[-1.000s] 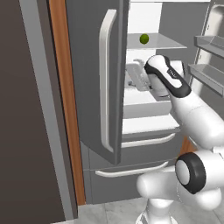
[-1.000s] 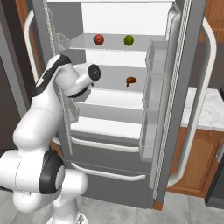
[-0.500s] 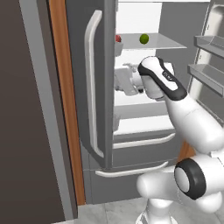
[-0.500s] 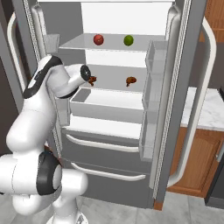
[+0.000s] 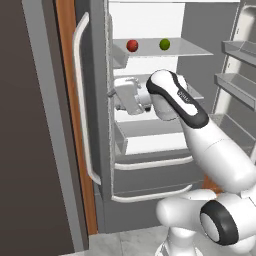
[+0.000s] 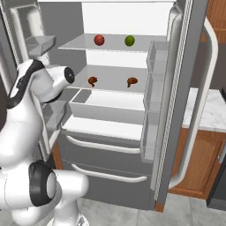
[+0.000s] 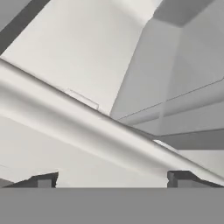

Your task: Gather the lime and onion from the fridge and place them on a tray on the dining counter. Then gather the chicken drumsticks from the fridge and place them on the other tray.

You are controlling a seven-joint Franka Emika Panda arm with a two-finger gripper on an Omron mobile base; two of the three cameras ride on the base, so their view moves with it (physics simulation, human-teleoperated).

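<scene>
White shelves stand exposed inside the dark-grey fridge (image 6: pixel 110 145), whose two upper doors hang wide, so the step in hand reads as the last of the opening work, with the gathering of the produce not yet begun. The onion (image 5: pixel 132 45), a dark-red ball, and the lime (image 5: pixel 164 44), bright green, sit a little apart on the top shelf (image 6: pixel 110 47), the onion to the left. One shelf lower lie the two chicken drumsticks (image 6: pixel 132 81), also apart from each other. The claw (image 5: pixel 116 102) is down at the inner edge of the left door (image 5: pixel 97 125), level with the drumstick shelf and well below the fruit; in the hand view its two dark tips (image 7: pixel 46 180) stand wide apart with a pale rounded bar (image 7: pixel 100 127) crossing close in front of them, and nothing is clasped between them. My judgement is that the next move calls for drawing the claw clear of the door, lifting it to the top shelf and reaching inward toward the lime or the onion, with the jaws kept spread until they straddle the ball. Both are small and round, so a glancing touch might roll them back along the shelf.
</scene>
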